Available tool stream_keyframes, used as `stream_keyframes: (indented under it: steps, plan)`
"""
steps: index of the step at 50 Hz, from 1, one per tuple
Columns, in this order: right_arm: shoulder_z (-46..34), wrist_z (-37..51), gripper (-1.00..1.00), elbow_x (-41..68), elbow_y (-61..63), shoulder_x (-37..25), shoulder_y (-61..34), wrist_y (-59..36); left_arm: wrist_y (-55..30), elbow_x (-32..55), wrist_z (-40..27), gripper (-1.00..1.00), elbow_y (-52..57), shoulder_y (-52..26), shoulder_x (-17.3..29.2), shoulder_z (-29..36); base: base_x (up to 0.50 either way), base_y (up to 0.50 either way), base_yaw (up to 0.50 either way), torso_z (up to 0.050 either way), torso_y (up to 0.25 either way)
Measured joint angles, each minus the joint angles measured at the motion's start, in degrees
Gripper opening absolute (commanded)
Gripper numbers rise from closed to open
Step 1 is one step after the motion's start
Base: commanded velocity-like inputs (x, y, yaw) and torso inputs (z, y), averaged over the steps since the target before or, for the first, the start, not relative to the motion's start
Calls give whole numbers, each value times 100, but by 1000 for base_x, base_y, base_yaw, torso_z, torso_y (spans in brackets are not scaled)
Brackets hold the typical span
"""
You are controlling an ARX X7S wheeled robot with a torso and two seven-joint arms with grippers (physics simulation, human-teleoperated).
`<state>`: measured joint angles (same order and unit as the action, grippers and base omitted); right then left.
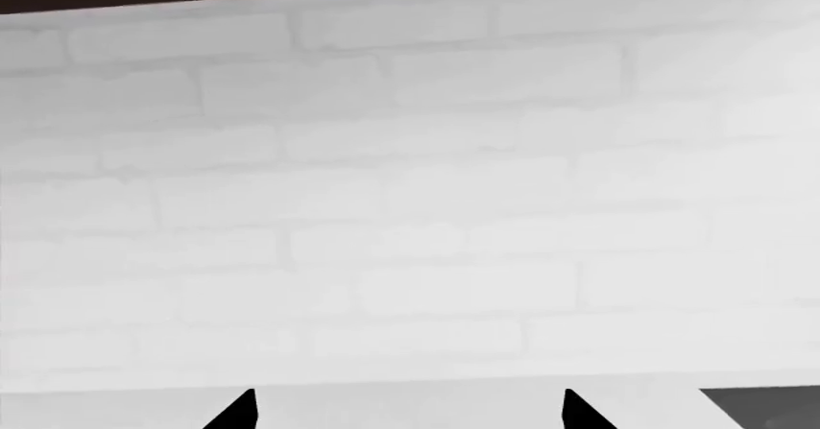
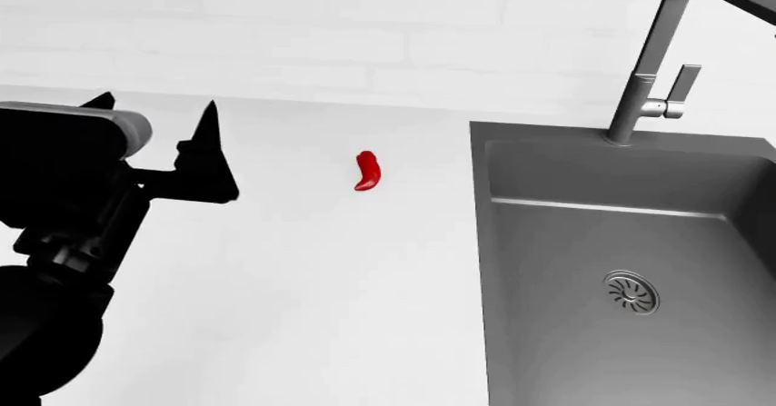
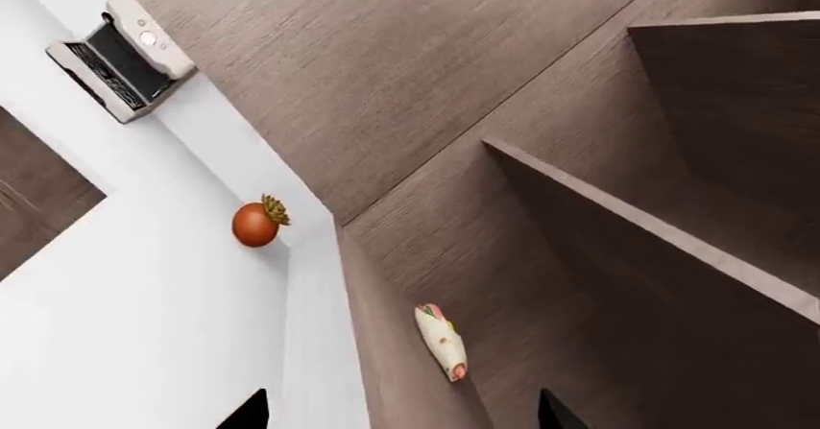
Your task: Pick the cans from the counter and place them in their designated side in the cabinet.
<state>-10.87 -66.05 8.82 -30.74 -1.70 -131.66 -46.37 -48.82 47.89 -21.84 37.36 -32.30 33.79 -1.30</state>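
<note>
Head view shows a white counter [image 2: 303, 315] under a white brick wall [image 2: 363, 24], dark sink [image 2: 631, 242] right, red chilli [image 2: 366, 171] beside it. Both fingers spread, empty. No cans visible.

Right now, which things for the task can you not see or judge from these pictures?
- Cans: in no view.
- Right gripper: right wrist view's edge cuts it; only fingertips show, apart.
- Left gripper: its own arm hides part in head view.
- Faucet: head view's edge cuts its spout.
</note>
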Motion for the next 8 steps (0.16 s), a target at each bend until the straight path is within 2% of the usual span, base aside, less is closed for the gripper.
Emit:
stream_keyframes:
  steps: [8]
  plan:
    - [17, -314, 100, 320, 1145, -258, 461, -797, -22, 35, -27, 100, 14, -33, 13, -5, 0, 0, 0, 0, 0]
